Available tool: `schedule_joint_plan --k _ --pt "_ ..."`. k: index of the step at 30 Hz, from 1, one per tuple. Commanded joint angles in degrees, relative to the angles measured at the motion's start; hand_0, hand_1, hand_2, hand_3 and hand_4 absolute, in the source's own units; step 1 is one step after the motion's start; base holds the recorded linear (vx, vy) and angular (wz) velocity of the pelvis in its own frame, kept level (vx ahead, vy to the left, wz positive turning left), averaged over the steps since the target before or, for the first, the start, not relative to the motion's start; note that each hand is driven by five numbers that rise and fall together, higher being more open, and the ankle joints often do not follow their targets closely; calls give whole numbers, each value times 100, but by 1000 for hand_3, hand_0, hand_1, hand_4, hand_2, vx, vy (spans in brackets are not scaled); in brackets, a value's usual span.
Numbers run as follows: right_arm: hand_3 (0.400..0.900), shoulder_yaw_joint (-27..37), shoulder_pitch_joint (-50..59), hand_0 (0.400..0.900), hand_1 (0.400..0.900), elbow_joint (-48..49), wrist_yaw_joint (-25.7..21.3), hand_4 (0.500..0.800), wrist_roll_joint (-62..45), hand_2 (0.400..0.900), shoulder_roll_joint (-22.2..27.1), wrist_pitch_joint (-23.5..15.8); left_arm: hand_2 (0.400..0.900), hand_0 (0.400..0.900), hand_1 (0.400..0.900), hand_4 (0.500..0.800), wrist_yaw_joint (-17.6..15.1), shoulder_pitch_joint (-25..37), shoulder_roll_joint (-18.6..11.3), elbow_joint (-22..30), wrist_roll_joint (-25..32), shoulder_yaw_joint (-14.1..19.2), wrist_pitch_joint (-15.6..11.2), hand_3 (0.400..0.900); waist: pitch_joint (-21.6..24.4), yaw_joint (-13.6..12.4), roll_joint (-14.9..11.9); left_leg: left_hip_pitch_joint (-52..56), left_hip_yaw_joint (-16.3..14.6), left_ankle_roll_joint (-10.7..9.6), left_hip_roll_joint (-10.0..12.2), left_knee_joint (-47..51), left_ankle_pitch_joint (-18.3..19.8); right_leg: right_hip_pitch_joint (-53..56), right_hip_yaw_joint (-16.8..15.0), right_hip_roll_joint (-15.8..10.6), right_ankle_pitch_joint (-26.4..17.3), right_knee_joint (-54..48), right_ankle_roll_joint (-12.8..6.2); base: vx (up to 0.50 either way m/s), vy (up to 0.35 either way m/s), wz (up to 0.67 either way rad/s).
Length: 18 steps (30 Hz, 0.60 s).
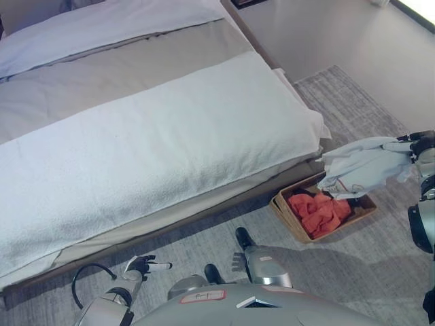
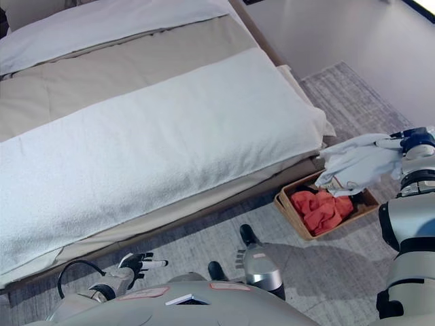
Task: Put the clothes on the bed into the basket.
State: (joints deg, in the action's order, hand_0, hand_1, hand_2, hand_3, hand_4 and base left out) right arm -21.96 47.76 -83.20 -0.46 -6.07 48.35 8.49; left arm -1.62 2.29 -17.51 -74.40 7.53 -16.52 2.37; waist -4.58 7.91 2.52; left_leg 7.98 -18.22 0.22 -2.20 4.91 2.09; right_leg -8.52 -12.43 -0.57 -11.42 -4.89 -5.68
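Note:
My right hand [image 1: 416,147] is shut on a pale grey-white garment [image 1: 360,166] and holds it in the air above the wicker basket [image 1: 291,219], which stands on the floor by the bed's near right corner. An orange-red cloth [image 1: 318,211] lies in the basket. The garment hangs over the basket's far side and hides part of it. My left hand [image 1: 144,265] is low at the bottom left, fingers relaxed and empty, beside the bed's edge. The bed [image 1: 156,136] carries a white cover and no loose clothes that I can see.
A grey rug [image 1: 367,258] covers the floor round the basket. The bed's wooden frame [image 1: 204,214] runs along the near side. A pale wall [image 1: 326,34] and more of the rug lie beyond the bed's right side.

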Motion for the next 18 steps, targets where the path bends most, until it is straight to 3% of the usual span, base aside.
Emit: schedule_joint_plan --k 1,3,4,5,18 --pt "400 -74 657 400 400 -162 -236 500 42 400 477 -258 900 900 900 800 -96 -13 -530 -211 -176 61 -21 900 197 133 -112 2 -8 -23 204 -817 968 -294 -31 -441 172 409 -753 0 0 0" --pt "400 -32 595 400 400 -186 -231 500 35 400 475 -260 900 900 900 800 -102 -1 -517 -210 -174 55 -14 900 186 140 -94 -8 -8 -21 206 -848 983 -291 -33 -452 170 409 -752 0 0 0" --pt "753 -46 618 753 753 -175 -232 712 22 753 500 -255 900 900 900 800 -106 -5 -525 -213 -172 61 -16 900 185 149 -91 -11 -12 -19 205 -853 986 -292 -39 -453 167 410 -753 0 0 0" --pt "900 -37 617 900 900 -152 -247 800 12 900 504 -257 900 900 900 800 -122 0 -520 -217 -170 74 -23 900 170 163 -84 -15 -23 -18 199 -849 985 -301 -50 -448 158 416 -757 -11 7 -3" --pt "900 61 459 900 900 -120 -238 800 -46 900 553 -260 900 900 900 800 -128 -11 -528 -197 -203 67 -2 900 146 128 -90 -35 35 -46 207 -801 940 -301 -25 -461 155 408 -735 -6 -8 3"
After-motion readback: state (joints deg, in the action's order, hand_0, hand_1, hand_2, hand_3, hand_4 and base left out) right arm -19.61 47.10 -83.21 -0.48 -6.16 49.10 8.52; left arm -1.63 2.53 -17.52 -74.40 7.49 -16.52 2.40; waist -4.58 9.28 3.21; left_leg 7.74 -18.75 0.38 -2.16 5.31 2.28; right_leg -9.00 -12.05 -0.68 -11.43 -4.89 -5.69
